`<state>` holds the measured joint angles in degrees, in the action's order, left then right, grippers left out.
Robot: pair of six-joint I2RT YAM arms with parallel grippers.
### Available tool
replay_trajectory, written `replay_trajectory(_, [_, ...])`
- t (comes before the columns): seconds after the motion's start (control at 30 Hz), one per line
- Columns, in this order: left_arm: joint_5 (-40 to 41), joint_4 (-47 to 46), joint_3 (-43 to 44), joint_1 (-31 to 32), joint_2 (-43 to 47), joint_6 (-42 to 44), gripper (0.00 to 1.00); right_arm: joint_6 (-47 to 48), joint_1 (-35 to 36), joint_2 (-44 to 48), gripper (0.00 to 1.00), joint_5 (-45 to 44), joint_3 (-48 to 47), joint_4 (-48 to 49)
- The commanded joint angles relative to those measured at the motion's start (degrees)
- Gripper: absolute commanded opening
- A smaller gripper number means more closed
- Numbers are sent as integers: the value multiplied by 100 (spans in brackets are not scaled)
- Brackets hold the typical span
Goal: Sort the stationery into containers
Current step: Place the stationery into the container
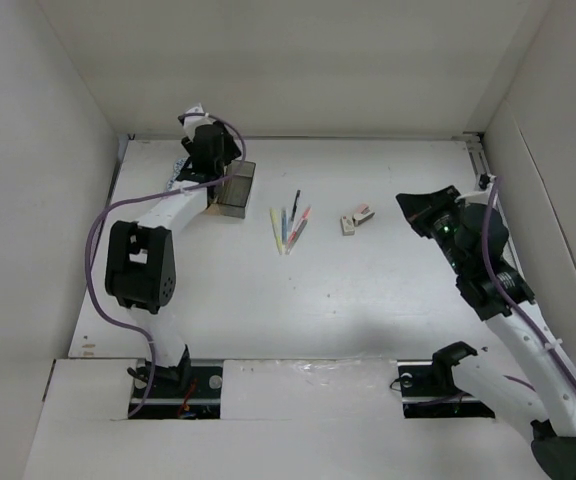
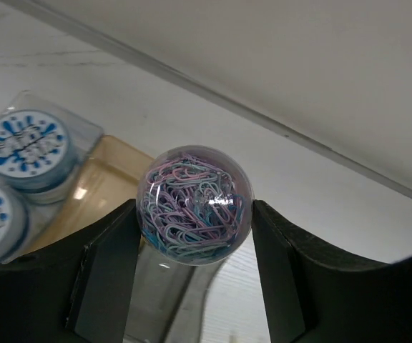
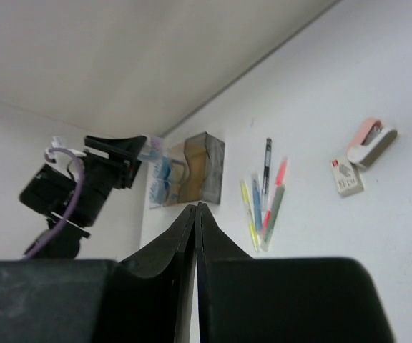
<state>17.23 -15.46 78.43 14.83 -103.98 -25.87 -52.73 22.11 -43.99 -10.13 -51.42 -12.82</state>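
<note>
White tabletop [image 1: 368, 300]; trays [image 1: 234, 190] half hidden behind left arm [image 1: 143, 265]; left jaws grip clip-filled ball [image 2: 194, 205]; right jaws closed, empty.

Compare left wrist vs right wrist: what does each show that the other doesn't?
Left wrist only: the pastel paper clips inside the clear ball clamped in the left gripper, and the patterned tops of two tape rolls in the clear tray. Right wrist only: the shut right gripper, the loose pens, a pink stapler and a small white box. Both: the amber tray, the white table and the back wall.
</note>
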Motion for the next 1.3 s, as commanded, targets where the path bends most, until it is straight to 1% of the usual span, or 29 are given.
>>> replay_trajectory(0.0, [70,-80,-65,-217,493,-147,33,-62,118,-30,9,82,140,552])
replay_trajectory(0.03, [70,-27,-65,-287,493,-147,33,-62,118,-92,10,81,141,552])
replay_trajectory(0.13, [184,104,5,-445,230,-85,33,-62,171,-206,12,81,202,605])
replay_trajectory(0.17, [236,105,57,-446,177,2,33,-62,171,-207,16,81,255,657])
replay_trajectory(0.2, [306,105,119,-446,46,3,33,-62,223,-207,19,29,255,658])
replay_trajectory(0.4, [307,158,383,-446,-376,82,33,-62,276,-312,30,29,308,711])
replay_trajectory(0.43, [307,158,383,-446,-464,82,33,-62,276,-312,30,29,308,711])
replay_trajectory(0.5, [307,158,444,-446,-552,82,33,-62,329,-365,34,-33,308,763])
replay_trajectory(0.63, [307,219,620,-446,-729,82,36,-62,329,-365,35,-33,308,763])
replay_trajectory(0.77, [307,272,621,-446,-869,82,37,-62,329,-365,36,-33,308,763])
replay_trajectory(1.07, [430,219,507,-446,-983,82,49,-10,329,-242,38,-147,361,763])
replay_trajectory(1.13, [430,219,506,-446,-983,82,57,-9,329,-242,38,-147,361,763])
replay_trajectory(1.2, [482,219,454,-446,-983,82,63,-9,329,-242,41,-147,361,763])
replay_trajectory(1.23, [483,219,454,-446,-931,82,70,-9,329,-242,43,-147,361,763])
replay_trajectory(1.27, [483,219,401,-446,-931,82,73,-9,329,-242,45,-147,361,763])
